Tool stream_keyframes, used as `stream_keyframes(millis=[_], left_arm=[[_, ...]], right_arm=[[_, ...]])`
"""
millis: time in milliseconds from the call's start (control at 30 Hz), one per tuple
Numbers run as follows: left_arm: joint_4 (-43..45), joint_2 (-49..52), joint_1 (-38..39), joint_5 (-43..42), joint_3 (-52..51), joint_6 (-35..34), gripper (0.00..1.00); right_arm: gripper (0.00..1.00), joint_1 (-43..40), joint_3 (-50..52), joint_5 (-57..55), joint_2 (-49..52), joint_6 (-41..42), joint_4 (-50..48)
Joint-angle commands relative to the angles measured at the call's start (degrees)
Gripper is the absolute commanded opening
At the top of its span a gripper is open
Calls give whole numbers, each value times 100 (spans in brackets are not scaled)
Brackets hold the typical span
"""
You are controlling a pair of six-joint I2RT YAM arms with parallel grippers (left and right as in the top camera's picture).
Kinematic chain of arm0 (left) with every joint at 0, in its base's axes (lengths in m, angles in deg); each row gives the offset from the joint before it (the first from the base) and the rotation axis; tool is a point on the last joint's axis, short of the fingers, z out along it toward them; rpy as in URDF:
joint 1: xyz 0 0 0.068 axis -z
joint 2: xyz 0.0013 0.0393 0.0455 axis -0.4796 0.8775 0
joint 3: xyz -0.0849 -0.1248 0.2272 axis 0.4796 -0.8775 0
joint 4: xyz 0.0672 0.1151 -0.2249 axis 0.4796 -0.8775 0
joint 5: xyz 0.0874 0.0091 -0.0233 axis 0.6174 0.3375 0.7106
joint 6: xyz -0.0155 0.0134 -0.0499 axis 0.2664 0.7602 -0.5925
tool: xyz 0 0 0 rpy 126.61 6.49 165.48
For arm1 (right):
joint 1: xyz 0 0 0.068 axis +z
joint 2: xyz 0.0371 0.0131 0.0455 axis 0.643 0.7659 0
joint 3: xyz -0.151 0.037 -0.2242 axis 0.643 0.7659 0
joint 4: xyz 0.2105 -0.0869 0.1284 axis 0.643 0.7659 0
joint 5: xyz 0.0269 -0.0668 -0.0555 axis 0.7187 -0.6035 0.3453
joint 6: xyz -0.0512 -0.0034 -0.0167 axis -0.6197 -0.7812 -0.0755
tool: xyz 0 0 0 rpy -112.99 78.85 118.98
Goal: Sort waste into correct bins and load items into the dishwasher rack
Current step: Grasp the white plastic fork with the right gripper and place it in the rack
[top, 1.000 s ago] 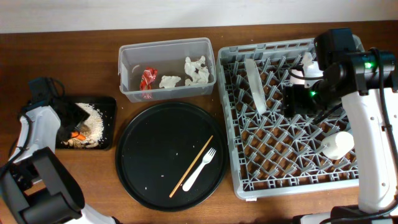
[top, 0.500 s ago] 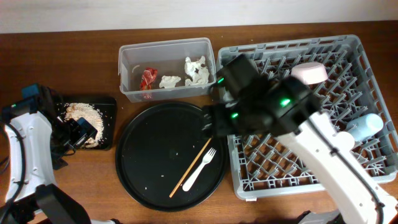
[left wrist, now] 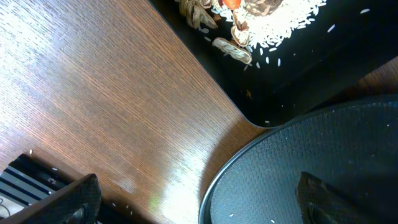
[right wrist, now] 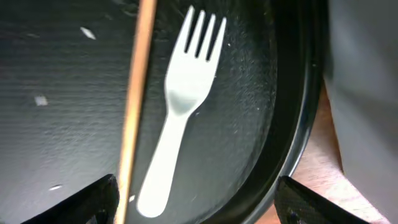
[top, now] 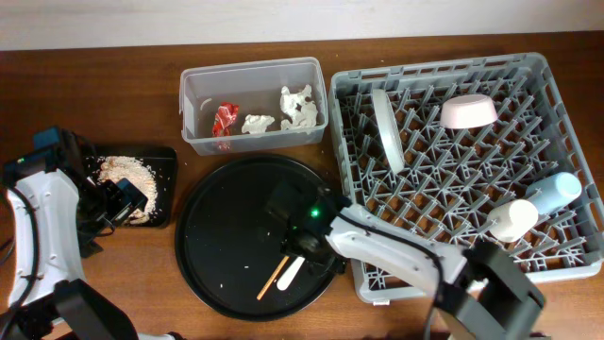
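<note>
My right gripper (top: 295, 247) is open, low over the large round black tray (top: 222, 236). In the right wrist view its jaws (right wrist: 199, 208) stand wide either side of the white fork (right wrist: 180, 106), with the thin wooden chopstick (right wrist: 135, 106) just left of it. The fork (top: 292, 273) and chopstick (top: 271, 281) partly show overhead. My left gripper (top: 113, 201) is open and empty over the table just in front of the shallow black tray (top: 165, 156), which holds white rice and peanut shells. In the grey rack (top: 444, 279) are the plate (top: 385, 127), bowl (top: 469, 110), white cup (top: 512, 219) and light blue cup (top: 559, 188).
The clear tub (top: 253, 68) holds the red wrapper (top: 224, 118) and white tissues (top: 298, 106). The left wrist view shows the black tray's corner (left wrist: 292, 81) with rice, peanut shells, a carrot bit (left wrist: 231, 3), and the round tray's rim (left wrist: 214, 186) close beside it.
My right arm has swung from the rack across to the round tray and come down over the fork. My left arm has risen and moved toward the front, opening its gripper, then stayed still.
</note>
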Motion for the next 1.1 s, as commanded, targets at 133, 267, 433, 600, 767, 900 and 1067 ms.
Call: stream_keyframes(millis=[133, 267, 433, 600, 767, 900, 1067], left_arm=[[-4, 2, -15, 37, 11, 70, 99], [-2, 2, -17, 37, 11, 70, 99], [-2, 2, -15, 37, 11, 70, 99], [-2, 2, -15, 37, 11, 70, 99], [-4, 2, -17, 37, 11, 70, 99], [-4, 2, -15, 37, 11, 70, 99], [-4, 2, -17, 37, 11, 70, 99]], right_arm=[[81, 0, 20, -109, 741, -59, -254], [65, 4, 20, -146, 898, -59, -297], [39, 4, 20, -166, 898, -59, -365], [31, 4, 20, -227, 898, -59, -407], [25, 4, 20, -256, 898, -59, -404], [16, 4, 20, -271, 898, -61, -400], [6, 4, 17, -269, 896, -168, -295]])
